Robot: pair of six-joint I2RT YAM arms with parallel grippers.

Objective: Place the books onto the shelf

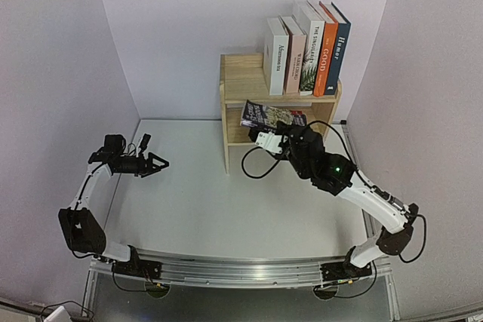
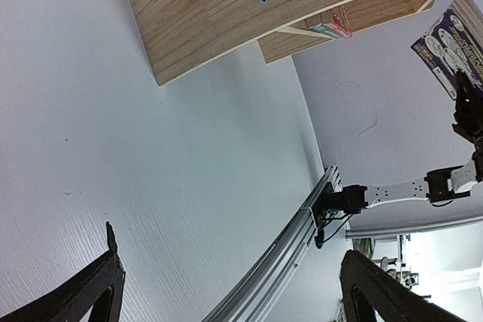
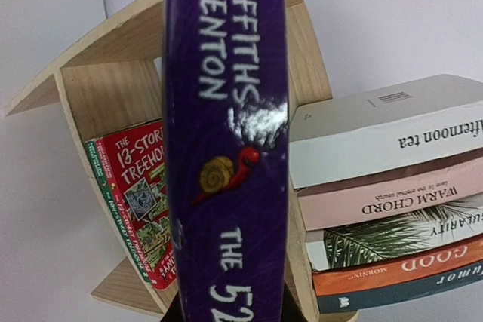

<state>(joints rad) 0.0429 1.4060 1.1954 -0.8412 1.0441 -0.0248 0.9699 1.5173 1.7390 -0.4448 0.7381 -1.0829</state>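
Note:
The light-wood shelf [image 1: 240,81] stands at the back of the table, with five books [image 1: 306,54] upright on its top board. My right gripper [image 1: 281,132] is shut on a thin purple Treehouse paperback [image 3: 226,148] and holds it at the mouth of the lower tier. The same paperback [image 1: 266,115] shows tilted in the top view. Inside that tier leans a red Treehouse book [image 3: 139,201] with a green one behind it. My left gripper [image 1: 158,164] hangs open and empty over the table's left side, well clear of the shelf [image 2: 264,5]; its fingers [image 2: 98,292] are spread wide.
Pale partition walls enclose the table on three sides. A black cable [image 1: 253,167] loops from the right arm onto the table in front of the shelf. The aluminium rail [image 1: 241,269] with both arm bases runs along the near edge.

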